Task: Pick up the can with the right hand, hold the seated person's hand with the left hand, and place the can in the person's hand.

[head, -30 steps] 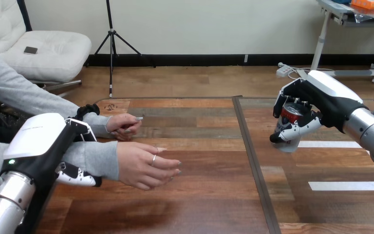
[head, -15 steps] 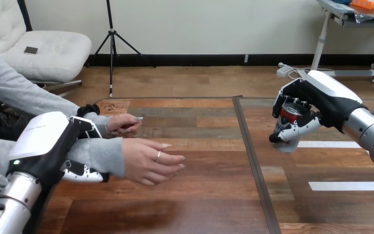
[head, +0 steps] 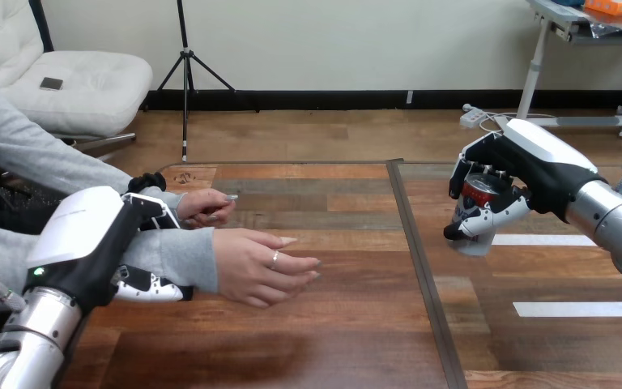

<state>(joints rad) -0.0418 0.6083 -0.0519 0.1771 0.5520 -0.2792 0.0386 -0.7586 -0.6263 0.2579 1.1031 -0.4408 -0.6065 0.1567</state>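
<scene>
The right hand (head: 534,172) gripped the can (head: 479,193) in curled fingers, raised above the table (head: 340,324) at right. Near left, the left hand (head: 89,241) had its fingers curled round the person's wrist (head: 180,259) (grey-sleeved); the person's hand (head: 263,266) lay well apart from the can.

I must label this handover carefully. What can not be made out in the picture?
Head view:
The can: mostly covered by curled fingers of the right hand.
The palm of the person's nearer hand: turned away from the camera.
The thing in the person's farther hand: too small to name.
The palm of the left hand: behind its own shell.
</scene>
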